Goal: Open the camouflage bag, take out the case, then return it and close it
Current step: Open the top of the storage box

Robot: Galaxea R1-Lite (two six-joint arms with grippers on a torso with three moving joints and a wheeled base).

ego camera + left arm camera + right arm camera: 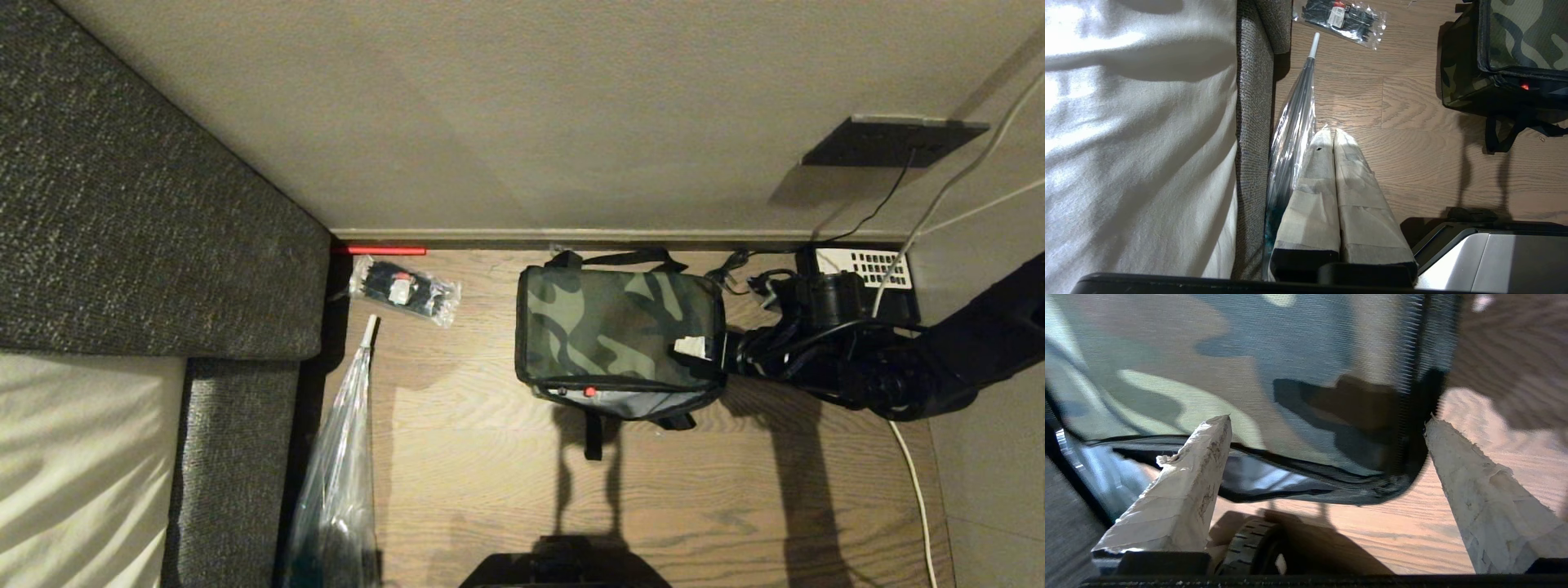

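Observation:
The camouflage bag (620,327) sits on the wooden floor close to the wall, lid down, with a narrow gap along its front edge where a small red spot (589,392) shows. My right gripper (704,347) reaches in from the right at the bag's right end. In the right wrist view its taped fingers (1208,457) stand wide apart, and the right gripper (1327,418) straddles the lid's zipped corner (1412,428) without pinching it. The case is hidden. My left gripper (1333,132) is shut and empty, parked high beside the sofa.
A clear packet of black ties (404,290) and a folded clear umbrella (343,474) lie left of the bag by the grey sofa (147,204). A white box with black slots (865,269) and cables (914,457) crowd the right corner. My base (563,567) stands in front.

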